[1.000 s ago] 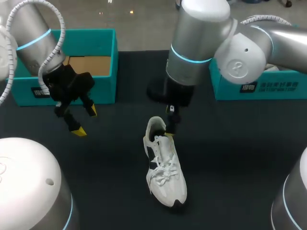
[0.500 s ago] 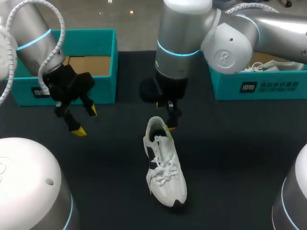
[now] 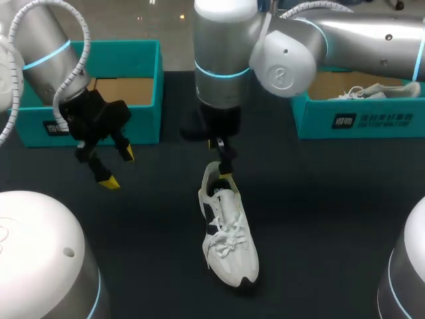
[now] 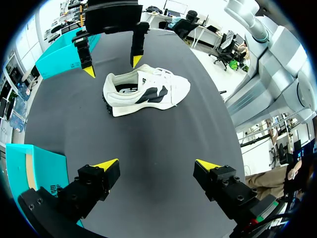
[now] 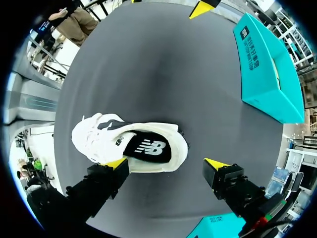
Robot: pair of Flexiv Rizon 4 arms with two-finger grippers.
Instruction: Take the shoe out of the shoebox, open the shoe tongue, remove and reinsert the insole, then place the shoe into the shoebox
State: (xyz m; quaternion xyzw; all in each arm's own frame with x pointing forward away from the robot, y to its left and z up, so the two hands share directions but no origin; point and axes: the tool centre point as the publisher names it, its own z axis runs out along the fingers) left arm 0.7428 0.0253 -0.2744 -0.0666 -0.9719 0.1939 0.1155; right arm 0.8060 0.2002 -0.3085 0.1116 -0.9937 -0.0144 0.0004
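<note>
The white shoe (image 3: 229, 232) with black side marks lies on the dark table, toe towards me and laces tied. In the right wrist view its black insole (image 5: 148, 148) shows through the shoe (image 5: 129, 144) opening. My right gripper (image 3: 219, 163) hangs open just over the heel; the heel sits between its fingers (image 5: 166, 163), one tip beside the shoe's side and the other well clear. My left gripper (image 3: 109, 166) stands open and empty to the shoe's left, in front of the left shoebox (image 3: 143, 126). From the left wrist, the shoe (image 4: 146, 89) lies ahead of that open gripper (image 4: 157, 164).
A teal shoebox (image 3: 362, 119) at the back right holds another white shoe (image 3: 372, 90). The left teal shoebox shows a bare cardboard floor. My right arm (image 3: 285, 46) reaches across the back of the table past the middle.
My right arm has swung left, and its gripper has shifted slightly left and back above the shoe's heel. The left arm and the shoe have stayed put.
</note>
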